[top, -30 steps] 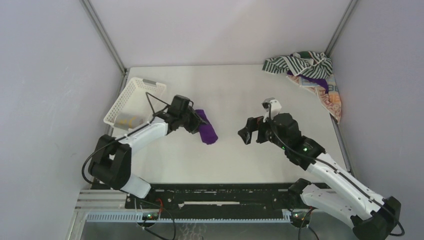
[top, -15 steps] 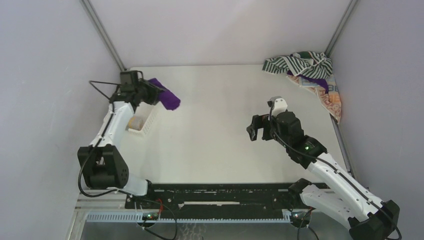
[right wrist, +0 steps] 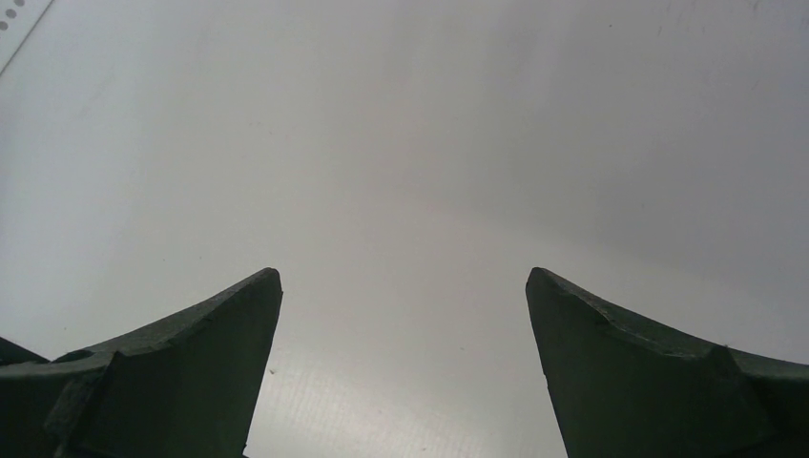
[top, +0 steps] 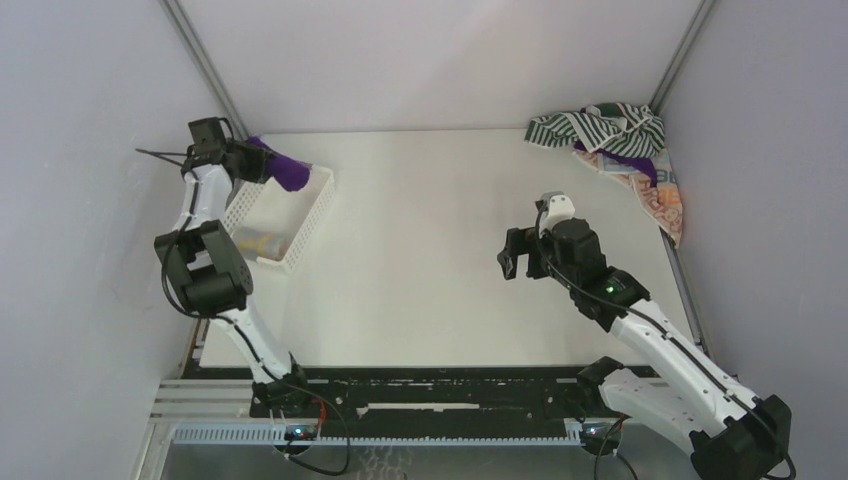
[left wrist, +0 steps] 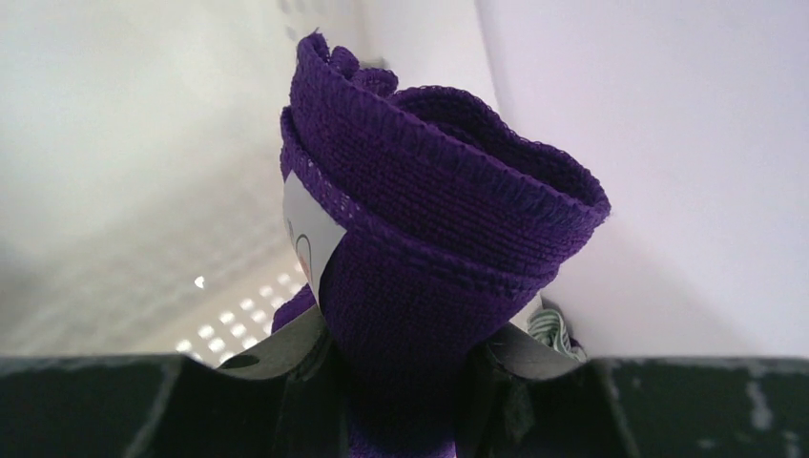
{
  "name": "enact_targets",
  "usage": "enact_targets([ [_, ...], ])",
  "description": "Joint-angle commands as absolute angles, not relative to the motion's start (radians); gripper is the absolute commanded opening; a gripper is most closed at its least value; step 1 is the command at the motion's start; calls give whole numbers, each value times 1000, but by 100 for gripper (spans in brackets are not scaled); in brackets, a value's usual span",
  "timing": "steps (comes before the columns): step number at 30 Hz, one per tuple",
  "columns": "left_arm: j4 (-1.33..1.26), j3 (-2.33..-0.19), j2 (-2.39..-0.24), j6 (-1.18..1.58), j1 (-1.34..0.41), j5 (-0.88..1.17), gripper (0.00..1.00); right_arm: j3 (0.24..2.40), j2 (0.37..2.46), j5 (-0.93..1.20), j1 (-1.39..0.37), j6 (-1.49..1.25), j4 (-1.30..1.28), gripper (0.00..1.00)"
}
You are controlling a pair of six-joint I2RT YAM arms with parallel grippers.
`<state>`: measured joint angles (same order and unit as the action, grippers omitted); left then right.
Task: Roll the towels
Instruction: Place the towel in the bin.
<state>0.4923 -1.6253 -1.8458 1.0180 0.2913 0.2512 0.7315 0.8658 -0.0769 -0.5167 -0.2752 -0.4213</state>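
**White table (top: 430, 270): purple towel (top: 287, 173) clamped above the basket (top: 312, 215)**

Top view. Pale grey walls (top: 450, 60) on three sides, white surface between them. At far left, left gripper (top: 262, 165) raised over the far end of the white lattice basket, closed hard on the rolled purple towel. Roll sticking out to the right, above the basket's far rim, clear of the table. Inside the basket, toward its near end: grey towel with yellow markings (top: 258, 243), lying low on the bottom. In the far right corner: green-and-white striped towel (top: 598, 124), a crumpled heap, touching and partly covering the orange-beige patterned towel (top: 662, 197) spread along the right wall. Both loose, not rolled. Right of centre: right gripper (top: 512, 262) above bare table, well apart from every cloth, carrying nothing.

Left wrist view. Purple towel filling the middle of the frame: a tight roll of knitted cloth, layered edges turned toward the lens, lower end pinched between the two dark fingers. White label (left wrist: 310, 239) tucked against the roll's left side. Behind, on the left, blurred basket lattice; on the right, plain pale wall.

Right wrist view. Two dark fingertips (right wrist: 219, 324) at the bottom corners, spread wide, nothing between them. Beyond, smooth white table, with a bit of the white basket at the top left corner.
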Motion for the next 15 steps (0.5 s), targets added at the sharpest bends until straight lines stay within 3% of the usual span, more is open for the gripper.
enact_targets([
  [1,434,-1702,-1941,1024,346,333,24,734,881,-70,-501,-250,-389,100],
  [15,383,-1565,-2024,1001,366,340,25,734,926,-20,-474,-250,-386,100],
])
